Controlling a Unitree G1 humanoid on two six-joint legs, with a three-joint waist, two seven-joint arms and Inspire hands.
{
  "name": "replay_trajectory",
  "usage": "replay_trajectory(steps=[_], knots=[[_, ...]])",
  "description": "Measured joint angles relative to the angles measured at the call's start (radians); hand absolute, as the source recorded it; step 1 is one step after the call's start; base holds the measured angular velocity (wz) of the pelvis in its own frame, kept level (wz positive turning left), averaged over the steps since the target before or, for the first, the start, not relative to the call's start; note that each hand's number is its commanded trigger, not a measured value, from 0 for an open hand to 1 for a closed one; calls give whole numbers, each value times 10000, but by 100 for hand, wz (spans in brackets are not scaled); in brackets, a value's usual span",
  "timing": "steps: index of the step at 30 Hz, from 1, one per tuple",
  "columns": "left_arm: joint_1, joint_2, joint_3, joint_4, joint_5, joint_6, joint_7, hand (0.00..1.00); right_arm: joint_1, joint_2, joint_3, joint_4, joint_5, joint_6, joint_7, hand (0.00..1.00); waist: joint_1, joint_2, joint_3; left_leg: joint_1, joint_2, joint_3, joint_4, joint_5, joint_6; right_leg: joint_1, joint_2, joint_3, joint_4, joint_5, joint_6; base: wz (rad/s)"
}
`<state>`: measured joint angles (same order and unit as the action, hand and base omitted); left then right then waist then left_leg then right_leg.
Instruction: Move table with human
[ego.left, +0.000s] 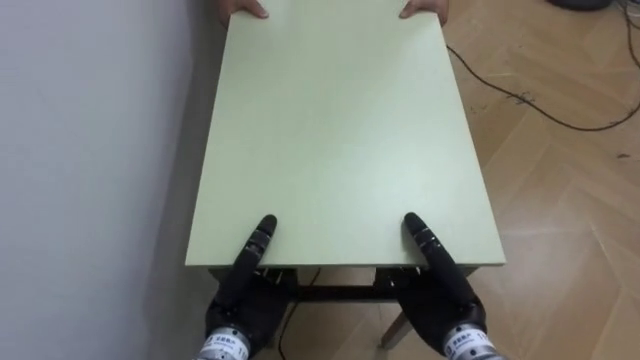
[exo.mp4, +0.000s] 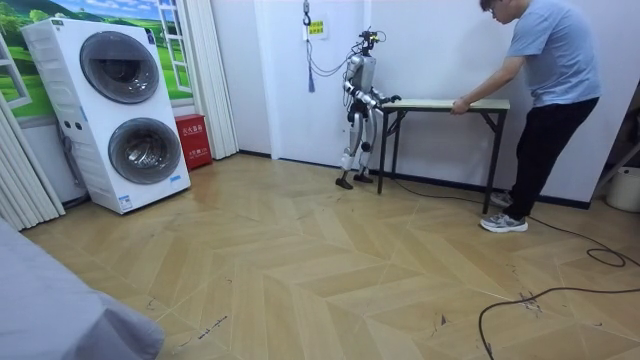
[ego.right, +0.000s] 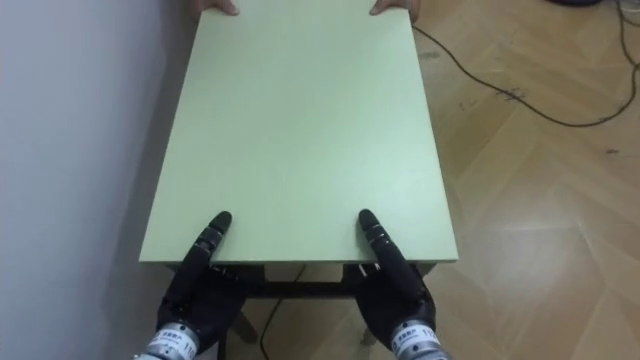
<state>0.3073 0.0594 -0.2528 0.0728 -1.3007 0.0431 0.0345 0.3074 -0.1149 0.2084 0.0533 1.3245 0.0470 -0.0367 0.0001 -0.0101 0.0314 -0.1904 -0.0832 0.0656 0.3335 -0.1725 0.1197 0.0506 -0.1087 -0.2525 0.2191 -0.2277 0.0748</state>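
Observation:
A long pale green table (ego.left: 340, 130) with dark legs runs away from me, its left side close along the wall. My left hand (ego.left: 243, 300) and right hand (ego.left: 445, 295) grip its near edge, each with the thumb lying on top and the fingers tucked beneath the board. At the far end a person's hands (ego.left: 425, 10) hold the opposite edge. In the room view the person (exo.mp4: 545, 100) bends over the table (exo.mp4: 440, 102) at the room view's right, and I stand upright at the end on the room view's left.
A grey-white wall (ego.left: 90, 150) lies along the table's left. A dark cable (ego.left: 540, 105) trails over the wood floor to the right. A stacked washer and dryer (exo.mp4: 115, 110) and a red box (exo.mp4: 193, 140) stand at the room view's left.

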Motion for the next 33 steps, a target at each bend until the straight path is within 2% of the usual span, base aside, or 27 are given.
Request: replay_trajectory(steps=[7,16,19,23,28,33], knots=[[-1,-17,-59,26,70,2,139,100,-2,-71,32,-1,58,15,-172,100,-61,18,-3,-37,-14,-151,30,-14,-19,16,24,52,18,0,0,7],[3,-117,-114,253,71,-5,138,100,47,-146,39,2,-76,11,-331,100,-172,183,2,135,-45,-105,-132,-14,-22,146,20,78,10,-2,-2,3],[12,-108,-145,317,66,-19,135,100,99,-163,38,20,-74,8,-331,100,-169,240,4,204,-62,-74,-165,-14,-21,171,17,331,11,-2,-2,-1],[109,-117,-145,345,65,-16,126,100,145,-150,41,66,-132,9,-324,100,-174,254,-2,267,-85,-8,-272,-14,-20,174,-10,372,13,-2,-2,-2],[259,-105,-157,473,81,-2,-9,100,159,-130,39,461,-215,-9,137,100,-220,250,-4,325,-99,42,-295,-13,-17,196,-40,374,13,-2,-1,-1],[276,-77,-123,762,78,8,-200,100,106,-55,36,899,-303,-30,446,100,-214,204,-31,518,-92,102,-404,-13,-17,307,-31,565,17,-1,-1,-3]])
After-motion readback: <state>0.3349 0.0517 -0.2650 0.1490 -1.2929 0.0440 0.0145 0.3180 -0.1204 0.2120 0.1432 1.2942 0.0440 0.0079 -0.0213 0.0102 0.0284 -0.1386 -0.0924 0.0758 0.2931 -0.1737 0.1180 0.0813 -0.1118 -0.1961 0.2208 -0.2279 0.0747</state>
